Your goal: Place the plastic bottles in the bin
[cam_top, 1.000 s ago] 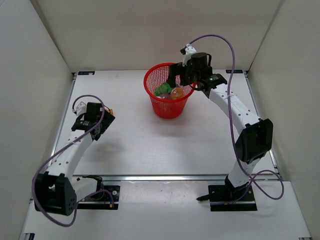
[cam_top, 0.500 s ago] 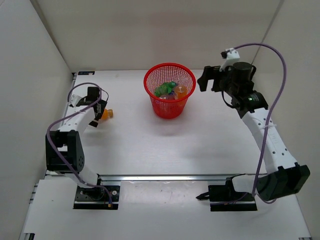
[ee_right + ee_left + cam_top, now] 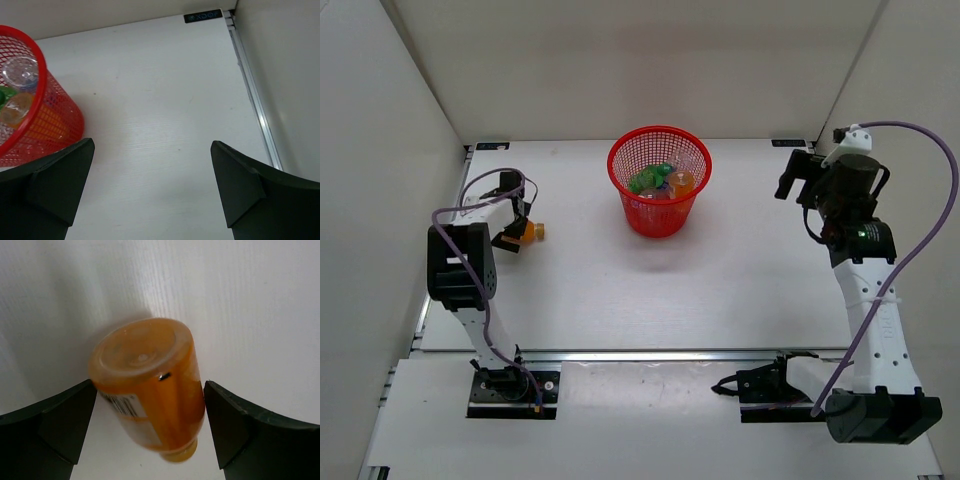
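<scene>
The red mesh bin stands at the back middle of the table and holds several plastic bottles, among them a green one and an orange one. Another orange bottle lies on its side at the far left. My left gripper is open around it. In the left wrist view this bottle fills the gap of the left gripper, base toward the camera, with the fingers close on both sides. My right gripper hangs open and empty to the right of the bin.
White walls close in the table on the left, back and right. A metal rail runs along the right edge, and another crosses in front of the arm bases. A clear bottle shows inside the bin.
My right arm has pulled back from over the bin to the right, gripper open and empty. My left arm has lowered at the far left and now straddles the orange bottle.
</scene>
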`<state>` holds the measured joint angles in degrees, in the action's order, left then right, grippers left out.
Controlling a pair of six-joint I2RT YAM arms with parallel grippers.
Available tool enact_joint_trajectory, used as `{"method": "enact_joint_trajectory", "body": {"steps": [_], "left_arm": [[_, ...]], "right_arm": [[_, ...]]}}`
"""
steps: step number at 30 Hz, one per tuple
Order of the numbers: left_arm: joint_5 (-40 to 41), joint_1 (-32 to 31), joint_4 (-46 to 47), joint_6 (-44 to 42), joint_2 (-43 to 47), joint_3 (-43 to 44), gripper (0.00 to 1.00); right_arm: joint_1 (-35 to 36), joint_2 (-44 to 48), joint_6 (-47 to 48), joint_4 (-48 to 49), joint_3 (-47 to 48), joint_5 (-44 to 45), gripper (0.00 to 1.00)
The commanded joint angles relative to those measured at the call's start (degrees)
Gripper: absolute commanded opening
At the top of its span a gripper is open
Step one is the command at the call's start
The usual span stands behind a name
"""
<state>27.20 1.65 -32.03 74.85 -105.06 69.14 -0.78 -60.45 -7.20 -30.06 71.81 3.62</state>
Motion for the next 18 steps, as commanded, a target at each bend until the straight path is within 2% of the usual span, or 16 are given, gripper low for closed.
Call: {"method": "enact_joint_trajectory", "body": {"steps": [1,4,6,9,12,15,17,18], "left_arm": [[-1.98,0.11,-1.28,2.14,-1.03,0.64,0.98],[-2.06,-0.51,-0.66,1.27,-2.0,0.99,0.85],[-1.62,-0.95,-0.93,0.83,-1.91,1.69,0.64],[-1.01,-3.67,-1.02,-3.81,0.72,3.8,0.5],[-2.58,-6.92,4.32,-12.06,5.02,6.87,0.49],[-4.27,-12.71,8.04,-19.89,7.32,13.8,0.5],[0.99,-20.33,6.99,-23.93,6.8,23.62,0.51],[5.28,-22.2,7.42,-27.53,6.27,25.84,0.52]], "right_arm": [[-2.55,2.69,0.52,-1.66,-1.23,3.5,0.99],[-5.02,4.01,-0.26,-1.75,-2.46,2.54,0.99],[-5.2,4.63,-0.18,-1.49,-3.16,2.27,1.0],[-5.29,5.25,0.17,-2.72,-5.36,3.76,0.99],[-7.57,4.55,-0.7,-3.77,-9.3,3.16,0.99],[-11.35,4.28,-1.5,-3.6,-14.4,-2.1,0.99],[-12.93,4.63,-2.12,-3.51,-16.69,-5.0,0.99],[-12.85,4.63,-2.03,-3.07,-17.75,-5.72,0.99]]}}
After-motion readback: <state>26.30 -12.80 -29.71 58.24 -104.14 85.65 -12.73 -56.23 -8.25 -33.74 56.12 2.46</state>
